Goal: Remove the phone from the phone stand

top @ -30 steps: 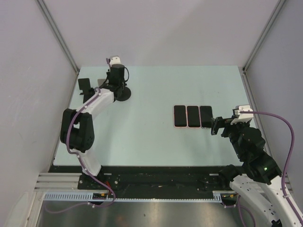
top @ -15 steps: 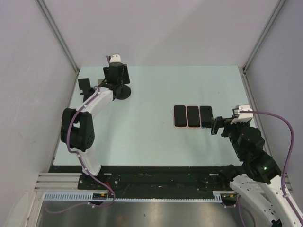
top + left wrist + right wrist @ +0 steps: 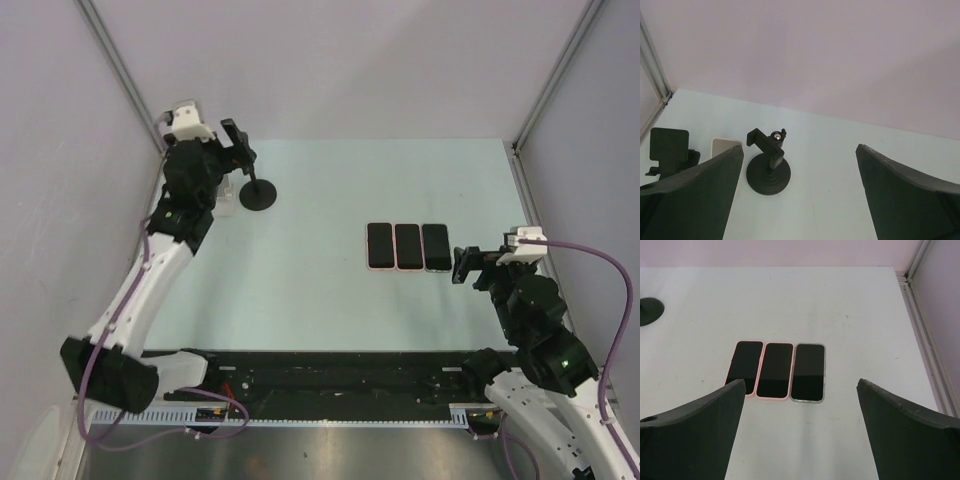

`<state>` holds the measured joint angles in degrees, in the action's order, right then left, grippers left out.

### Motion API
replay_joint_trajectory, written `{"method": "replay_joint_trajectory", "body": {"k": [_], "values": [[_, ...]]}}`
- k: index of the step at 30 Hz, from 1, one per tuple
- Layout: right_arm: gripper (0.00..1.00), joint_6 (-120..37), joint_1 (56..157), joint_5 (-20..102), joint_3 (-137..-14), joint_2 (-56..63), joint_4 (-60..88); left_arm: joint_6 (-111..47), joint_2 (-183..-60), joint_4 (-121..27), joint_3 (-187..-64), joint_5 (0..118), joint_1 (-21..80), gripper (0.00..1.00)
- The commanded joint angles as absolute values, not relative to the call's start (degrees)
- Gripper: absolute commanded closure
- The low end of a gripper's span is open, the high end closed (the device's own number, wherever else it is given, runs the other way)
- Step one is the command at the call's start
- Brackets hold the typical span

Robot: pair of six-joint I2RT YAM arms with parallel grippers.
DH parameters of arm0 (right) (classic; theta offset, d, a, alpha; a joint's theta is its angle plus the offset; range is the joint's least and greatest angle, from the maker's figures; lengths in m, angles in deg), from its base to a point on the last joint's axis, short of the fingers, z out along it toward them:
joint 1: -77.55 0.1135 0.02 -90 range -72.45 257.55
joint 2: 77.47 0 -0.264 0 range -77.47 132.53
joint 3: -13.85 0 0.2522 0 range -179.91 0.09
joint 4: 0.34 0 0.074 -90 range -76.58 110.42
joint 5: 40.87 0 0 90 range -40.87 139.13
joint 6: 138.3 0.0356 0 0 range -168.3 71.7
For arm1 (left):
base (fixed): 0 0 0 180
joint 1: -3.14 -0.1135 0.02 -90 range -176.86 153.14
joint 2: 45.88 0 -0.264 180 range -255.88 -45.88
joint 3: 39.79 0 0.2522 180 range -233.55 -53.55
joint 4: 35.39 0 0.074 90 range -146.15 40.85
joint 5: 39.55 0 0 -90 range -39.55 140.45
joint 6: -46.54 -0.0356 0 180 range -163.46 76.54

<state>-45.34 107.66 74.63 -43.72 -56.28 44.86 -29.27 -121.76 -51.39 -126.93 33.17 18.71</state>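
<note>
The black phone stand [image 3: 258, 195] has a round base, and its clamp [image 3: 767, 142] holds nothing. Just left of it a pale phone [image 3: 725, 146] stand sits on the table, also showing from above [image 3: 228, 196]. My left gripper [image 3: 238, 152] hangs open, above and a little in front of the black stand; in the wrist view [image 3: 800, 149] nothing lies between its fingers. Three dark-screened phones [image 3: 408, 246] lie in a row at mid right. My right gripper [image 3: 462, 265] stands open just right of them, empty in the wrist view [image 3: 801, 382].
A second black stand [image 3: 669, 147] sits at the far left by the wall. Two of the row's phones have pink cases [image 3: 774, 370] and one a clear case [image 3: 808, 371]. Enclosure walls and metal rails [image 3: 540, 100] bound the table.
My left arm has risen and drawn back from the stand, and its jaws have opened. The pale phone stand now shows beside the black one. The right gripper has shifted slightly to the right.
</note>
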Motion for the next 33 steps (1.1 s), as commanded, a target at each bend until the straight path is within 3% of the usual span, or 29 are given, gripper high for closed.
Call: {"method": "replay_joint_trajectory", "body": {"k": [1, 17, 28, 33], "values": [[0.0, -43.21, 106.91, 80.76, -43.41, -59.36, 42.6, -27.11, -108.13, -50.39, -118.53, 35.68, 18.43, 0.0], [0.0, -40.74, 103.66, 91.93, -41.48, -66.04, 37.85, -31.32, -54.36, -50.47, -90.65, 29.99, 18.43, 0.0], [0.0, -41.89, 103.13, 96.07, -40.6, -64.28, 35.3, -30.9, -46.06, -49.42, -80.8, 28.56, 18.43, 0.0], [0.0, -41.63, 96.11, 89.4, -38.76, -64.54, 33.72, -32.92, -43.34, -45.2, -80.01, 31.29, 18.17, 0.0]]}}
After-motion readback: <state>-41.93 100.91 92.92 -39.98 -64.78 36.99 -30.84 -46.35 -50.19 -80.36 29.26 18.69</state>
